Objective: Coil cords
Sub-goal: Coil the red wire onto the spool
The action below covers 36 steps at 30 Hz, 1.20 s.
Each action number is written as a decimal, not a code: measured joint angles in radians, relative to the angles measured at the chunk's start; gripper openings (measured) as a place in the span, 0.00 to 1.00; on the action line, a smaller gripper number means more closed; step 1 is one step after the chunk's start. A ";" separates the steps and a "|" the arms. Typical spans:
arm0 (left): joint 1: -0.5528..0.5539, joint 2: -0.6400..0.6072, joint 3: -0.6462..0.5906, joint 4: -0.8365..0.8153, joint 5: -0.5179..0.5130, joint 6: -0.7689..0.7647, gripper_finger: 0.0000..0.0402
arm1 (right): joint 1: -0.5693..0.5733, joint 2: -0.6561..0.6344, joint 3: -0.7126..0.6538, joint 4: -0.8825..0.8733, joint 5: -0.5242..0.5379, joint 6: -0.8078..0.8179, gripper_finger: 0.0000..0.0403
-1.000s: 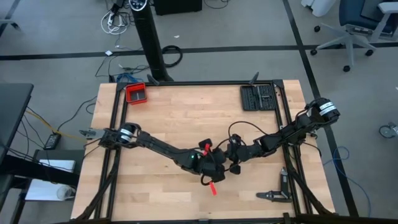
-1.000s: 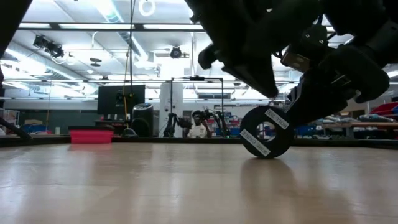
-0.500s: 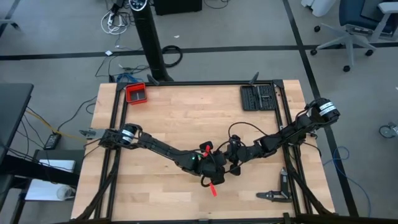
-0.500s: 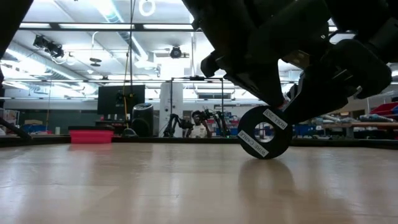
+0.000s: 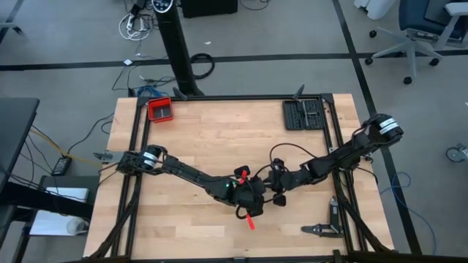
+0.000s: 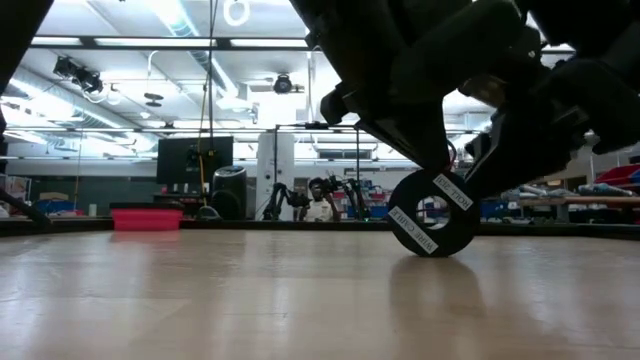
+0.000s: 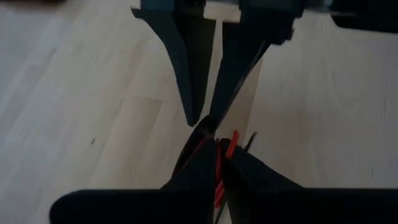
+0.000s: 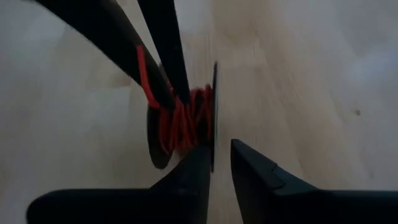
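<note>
A pale wooden counter (image 5: 212,139) with a black frame is carrying everything. A red tray (image 5: 160,109) is sitting at its far left corner, and a black tool case (image 5: 303,114) is lying at the far right. A black spool (image 6: 433,213) is standing on edge near the middle, with red cord (image 8: 183,121) wound on it.

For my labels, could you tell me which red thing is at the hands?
The thin red cord wound on the spool; the red tray sits off in a corner.

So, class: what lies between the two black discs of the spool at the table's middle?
The red cord lies there, wound in loops between the discs of the spool. The right wrist view shows it.
</note>
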 joint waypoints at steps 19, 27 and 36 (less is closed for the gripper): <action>0.002 0.000 0.000 0.002 0.003 -0.004 0.07 | 0.046 -0.184 -0.078 -0.020 0.005 0.037 0.29; 0.002 0.000 0.000 0.004 0.003 -0.023 0.07 | 0.146 -0.224 -0.078 0.120 0.143 -0.014 0.29; 0.002 0.000 0.000 0.004 0.001 -0.025 0.07 | 0.157 -0.145 -0.078 0.189 0.168 -0.019 0.29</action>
